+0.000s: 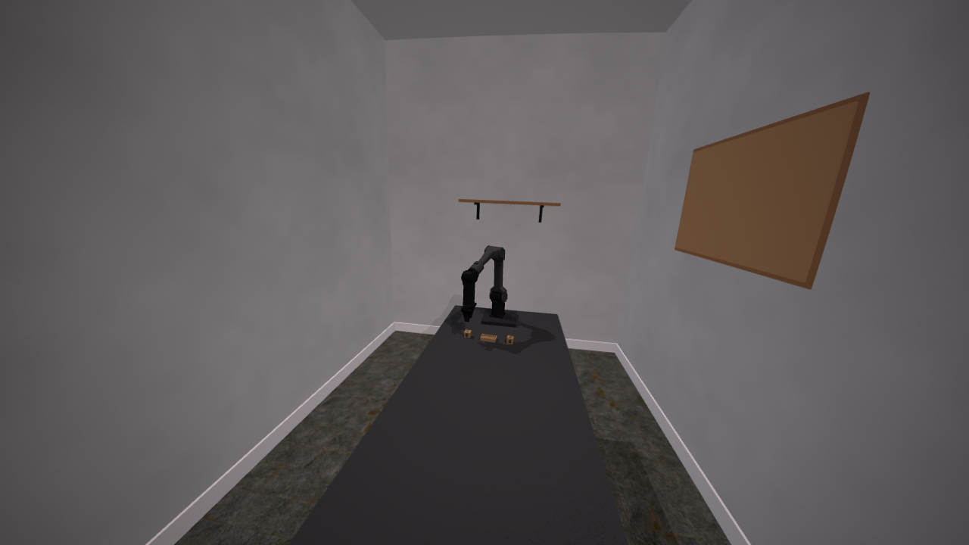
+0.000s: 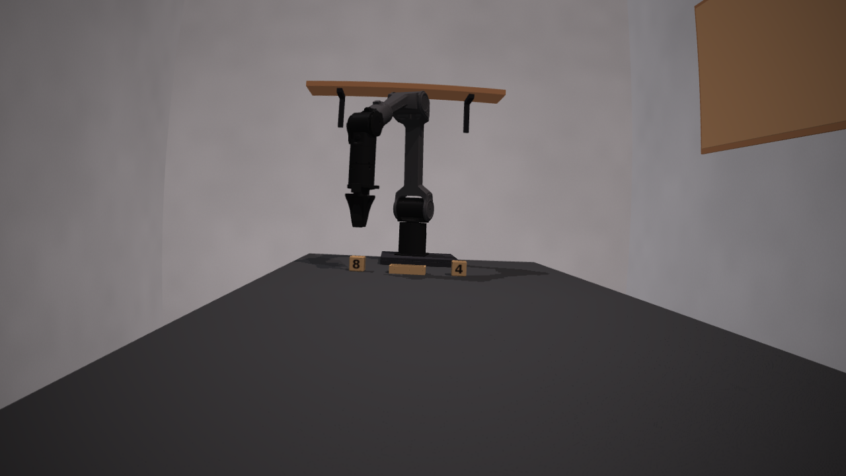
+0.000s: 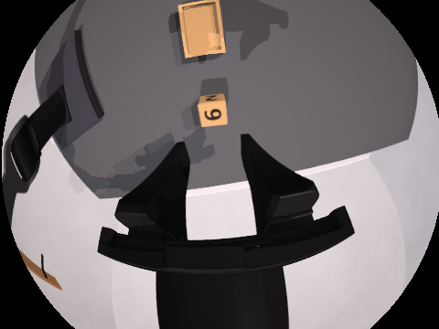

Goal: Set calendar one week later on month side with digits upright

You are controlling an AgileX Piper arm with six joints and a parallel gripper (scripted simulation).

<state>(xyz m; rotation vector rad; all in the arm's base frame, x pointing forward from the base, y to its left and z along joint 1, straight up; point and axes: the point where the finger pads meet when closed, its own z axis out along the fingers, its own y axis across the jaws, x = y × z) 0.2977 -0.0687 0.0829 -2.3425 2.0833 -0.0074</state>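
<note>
My gripper (image 1: 466,319) (image 2: 358,225) (image 3: 213,147) is open and empty, pointing down above the left wooden cube. That cube (image 1: 467,334) (image 2: 355,264) (image 3: 212,111) stands flat on the table, left of the tray. It shows an 8 towards the exterior camera. In the wrist view its top shows a 6 or 9, and a side face shows part of what looks like a 2. The wooden tray (image 1: 488,337) (image 2: 406,270) (image 3: 198,27) lies flat with nothing in it. The right cube (image 1: 510,340) (image 2: 459,268) stands right of the tray, showing an upright 4; the wrist view does not show it. The month's name is not readable.
The arm's black base (image 1: 499,322) (image 2: 420,259) stands behind the tray on the dark table (image 1: 474,434) (image 2: 414,355). A brown shelf (image 1: 509,201) (image 2: 378,88) hangs on the wall behind the arm. A brown board (image 1: 765,196) (image 2: 774,71) hangs on the right wall.
</note>
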